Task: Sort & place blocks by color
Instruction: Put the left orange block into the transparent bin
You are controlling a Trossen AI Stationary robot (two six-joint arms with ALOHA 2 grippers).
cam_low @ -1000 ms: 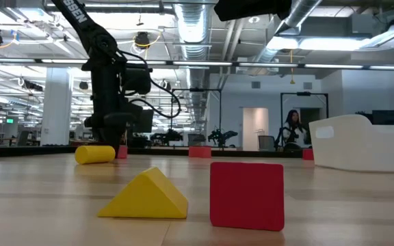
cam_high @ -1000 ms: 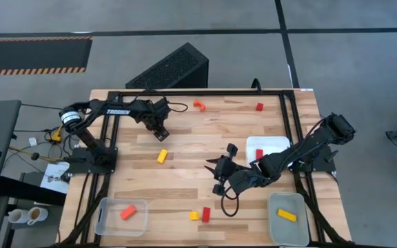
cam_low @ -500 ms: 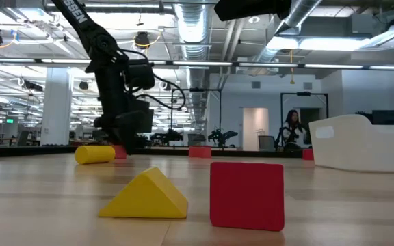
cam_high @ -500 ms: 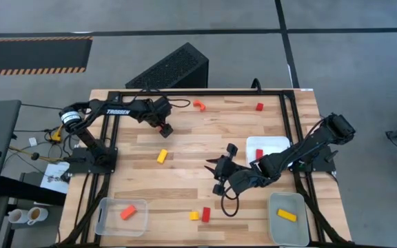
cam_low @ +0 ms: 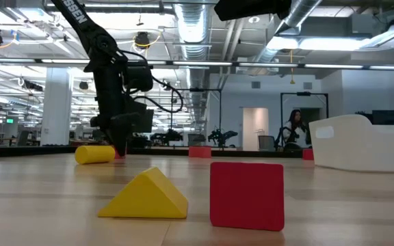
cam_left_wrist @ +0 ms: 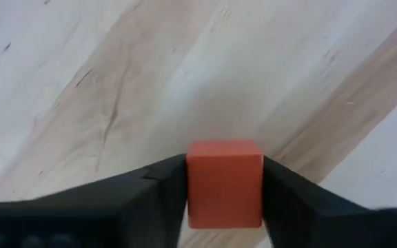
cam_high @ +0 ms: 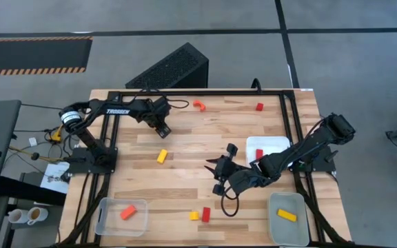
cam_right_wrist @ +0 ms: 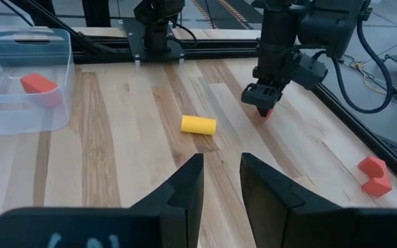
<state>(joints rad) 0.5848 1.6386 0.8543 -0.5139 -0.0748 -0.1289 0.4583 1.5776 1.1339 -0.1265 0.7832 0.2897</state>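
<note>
Blocks are lying scattered on the table, while the left gripper, on the arm lettered "TROSSEN", is clamping an orange cube near the table's far left, and the right gripper is idling mid-table, fingers apart.

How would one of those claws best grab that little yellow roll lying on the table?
The yellow cylinder lies on its side, clear of other blocks, so I would come straight down from above and close the fingers on its two flat ends, or across its middle. Squeezing the curved sides off-centre risks it rolling away. The left gripper is nearest, but it already holds the red cube.
</note>
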